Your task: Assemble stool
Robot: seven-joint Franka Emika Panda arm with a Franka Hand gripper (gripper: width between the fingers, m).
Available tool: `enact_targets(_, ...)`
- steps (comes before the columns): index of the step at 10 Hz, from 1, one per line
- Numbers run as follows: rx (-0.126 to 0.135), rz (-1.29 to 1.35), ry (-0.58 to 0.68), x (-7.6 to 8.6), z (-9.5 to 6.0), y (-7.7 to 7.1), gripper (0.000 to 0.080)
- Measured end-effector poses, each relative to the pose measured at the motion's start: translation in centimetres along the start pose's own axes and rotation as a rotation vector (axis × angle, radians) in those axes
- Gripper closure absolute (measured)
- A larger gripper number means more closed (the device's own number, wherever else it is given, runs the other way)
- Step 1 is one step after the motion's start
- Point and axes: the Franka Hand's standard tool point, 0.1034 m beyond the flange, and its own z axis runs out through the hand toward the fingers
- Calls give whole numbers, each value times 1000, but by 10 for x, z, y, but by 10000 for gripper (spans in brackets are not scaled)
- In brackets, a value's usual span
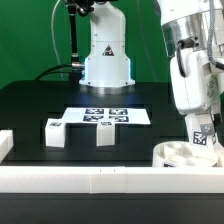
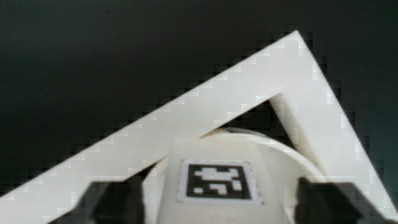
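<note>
Nearest, the rail wall (image 1: 90, 180) runs along the table's front edge. Just behind it, at the exterior view's right, lies the round seat (image 1: 180, 157). Above the seat, the gripper (image 2: 217, 205) is clamped on a tagged leg (image 1: 204, 138). Farther back stand two loose legs (image 1: 55, 132) (image 1: 105, 134), then the marker board (image 1: 105, 116). The parts look like light, rigid, smooth plastic. The flat opposite faces probably give the firmest hold, and a slanted grip could let a leg slip.

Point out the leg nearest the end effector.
The leg held in the end effector, at the seat disc; the other two stand alone.
</note>
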Motion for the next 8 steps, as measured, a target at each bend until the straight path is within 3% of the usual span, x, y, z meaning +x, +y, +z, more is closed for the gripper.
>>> enact_targets(1, 6, -26, -6, -2, -6, -2, 175)
enact_targets(4, 30, -106, -30, -12, -24, -7, 158)
enact_targets(6, 25, -135, -25, -10, -21, -6, 151)
enact_targets(7, 13, -235, -23, -11, -21, -4, 150)
enact_targets(8, -28, -366, -21, -14, -21, -2, 150)
